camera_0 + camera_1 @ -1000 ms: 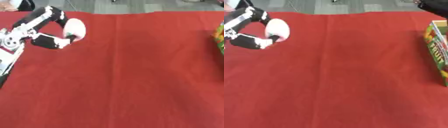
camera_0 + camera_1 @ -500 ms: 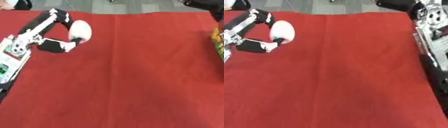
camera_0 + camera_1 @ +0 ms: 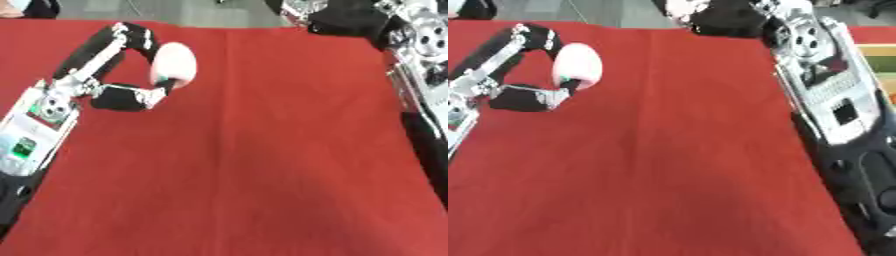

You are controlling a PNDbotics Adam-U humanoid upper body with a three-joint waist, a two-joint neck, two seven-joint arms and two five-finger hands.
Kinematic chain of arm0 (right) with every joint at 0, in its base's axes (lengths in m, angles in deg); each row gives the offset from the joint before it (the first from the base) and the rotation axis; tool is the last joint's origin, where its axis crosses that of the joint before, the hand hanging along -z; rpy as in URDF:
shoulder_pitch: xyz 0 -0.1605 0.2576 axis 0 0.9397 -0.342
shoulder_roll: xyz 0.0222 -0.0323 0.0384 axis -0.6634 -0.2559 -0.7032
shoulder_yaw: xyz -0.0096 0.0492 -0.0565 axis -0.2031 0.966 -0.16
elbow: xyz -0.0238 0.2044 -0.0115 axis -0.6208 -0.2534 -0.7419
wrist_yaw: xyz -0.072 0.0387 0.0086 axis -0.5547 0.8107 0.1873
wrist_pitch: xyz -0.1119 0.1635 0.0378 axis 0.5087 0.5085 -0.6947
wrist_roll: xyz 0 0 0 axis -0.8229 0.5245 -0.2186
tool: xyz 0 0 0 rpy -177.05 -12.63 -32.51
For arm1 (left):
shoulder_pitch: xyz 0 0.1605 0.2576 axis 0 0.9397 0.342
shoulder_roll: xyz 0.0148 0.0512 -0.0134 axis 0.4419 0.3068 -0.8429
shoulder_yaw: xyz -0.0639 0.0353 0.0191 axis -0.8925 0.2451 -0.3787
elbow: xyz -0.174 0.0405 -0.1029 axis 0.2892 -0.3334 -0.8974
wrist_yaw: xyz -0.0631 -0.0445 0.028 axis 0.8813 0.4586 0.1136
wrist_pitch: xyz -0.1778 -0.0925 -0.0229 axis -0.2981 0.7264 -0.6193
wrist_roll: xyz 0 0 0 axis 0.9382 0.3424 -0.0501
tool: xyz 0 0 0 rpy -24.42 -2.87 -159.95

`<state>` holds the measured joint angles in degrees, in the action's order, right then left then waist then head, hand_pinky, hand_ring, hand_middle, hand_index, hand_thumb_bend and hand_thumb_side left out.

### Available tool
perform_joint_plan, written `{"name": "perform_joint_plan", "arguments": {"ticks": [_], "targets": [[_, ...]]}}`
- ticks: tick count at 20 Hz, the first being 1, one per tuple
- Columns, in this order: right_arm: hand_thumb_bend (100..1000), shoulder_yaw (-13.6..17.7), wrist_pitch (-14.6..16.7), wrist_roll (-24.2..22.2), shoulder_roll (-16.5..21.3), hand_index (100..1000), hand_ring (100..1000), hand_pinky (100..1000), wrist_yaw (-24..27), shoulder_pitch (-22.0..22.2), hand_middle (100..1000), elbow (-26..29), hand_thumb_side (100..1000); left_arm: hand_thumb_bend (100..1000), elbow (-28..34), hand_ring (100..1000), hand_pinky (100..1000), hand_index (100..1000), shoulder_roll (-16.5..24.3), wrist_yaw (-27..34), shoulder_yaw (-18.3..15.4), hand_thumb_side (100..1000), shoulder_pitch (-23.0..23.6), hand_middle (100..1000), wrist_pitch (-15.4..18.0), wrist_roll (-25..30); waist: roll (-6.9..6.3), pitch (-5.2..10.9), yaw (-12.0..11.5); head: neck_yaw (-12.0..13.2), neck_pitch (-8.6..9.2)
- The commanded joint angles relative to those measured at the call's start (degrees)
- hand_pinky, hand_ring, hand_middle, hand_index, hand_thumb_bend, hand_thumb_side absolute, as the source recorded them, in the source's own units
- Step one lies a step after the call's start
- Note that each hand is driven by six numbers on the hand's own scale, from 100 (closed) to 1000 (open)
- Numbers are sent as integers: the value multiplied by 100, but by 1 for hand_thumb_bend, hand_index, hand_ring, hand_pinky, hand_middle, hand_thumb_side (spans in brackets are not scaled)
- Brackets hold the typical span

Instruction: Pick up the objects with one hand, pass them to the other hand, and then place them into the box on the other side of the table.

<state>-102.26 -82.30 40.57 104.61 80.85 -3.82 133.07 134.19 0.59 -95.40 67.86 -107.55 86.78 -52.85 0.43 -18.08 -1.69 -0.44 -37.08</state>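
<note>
While curled round a smooth white egg-shaped object point(image 3: 173, 64), left robot hand point(image 3: 131, 75), red cloth point(image 3: 262, 150)

Upper left of frame: left robot hand point(image 3: 531, 75) pinches a white, pinkish egg-shaped obj point(image 3: 577, 65) above red surface point(image 3: 667, 165). Right arm point(image 3: 833, 115) fills right edge; its robot hand point(image 3: 710, 15) at top centre.

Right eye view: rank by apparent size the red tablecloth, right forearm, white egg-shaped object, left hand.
1. Red tablecloth, fills most of the view.
2. Black-and-silver right forearm; it is nearer the camera, which inflates it.
3. Left hand.
4. White egg-shaped object it holds.
</note>
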Motion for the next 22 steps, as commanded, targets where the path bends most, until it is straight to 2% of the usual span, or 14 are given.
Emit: {"name": "perform_joint_plan", "arguments": {"ticks": [1, 7, 12, 14, 17, 22], "targets": [[433, -85, -29, -150, -60, 779, 795, 776, -167, -152, 705, -3, 286, 204, 165, 528, 689, 449, -82, -104, 6, 100, -92, 497, 76, -82, 78, 587, -12, -20, 45], [440, -253, -99, -364, -219, 781, 798, 776, -427, -234, 710, -112, 300, 197, 191, 529, 690, 449, -379, -289, 59, 100, -84, 498, 209, -196, 99, 560, -24, -51, 68], [473, -366, -164, -511, -307, 791, 807, 777, -583, -270, 722, -151, 305, 200, 304, 534, 690, 450, -517, -694, 121, 100, -35, 500, 424, -379, 103, 532, -30, -88, 81], [515, -409, -169, -592, -335, 803, 816, 778, -642, -274, 734, -153, 299, 196, 297, 533, 689, 450, -576, -755, 140, 100, -17, 499, 455, -436, 103, 520, -37, -108, 91], [624, -426, -127, -743, -352, 826, 830, 779, -725, -269, 752, -144, 249, 198, 303, 534, 689, 450, -609, -836, 153, 100, 11, 500, 494, -506, 104, 507, -42, -143, 111], [543, -292, -91, -844, -343, 830, 828, 773, -580, -268, 751, -106, 202, 202, 266, 534, 691, 450, -592, -913, 142, 100, 70, 499, 486, -562, 97, 487, -38, -151, 194]]}}
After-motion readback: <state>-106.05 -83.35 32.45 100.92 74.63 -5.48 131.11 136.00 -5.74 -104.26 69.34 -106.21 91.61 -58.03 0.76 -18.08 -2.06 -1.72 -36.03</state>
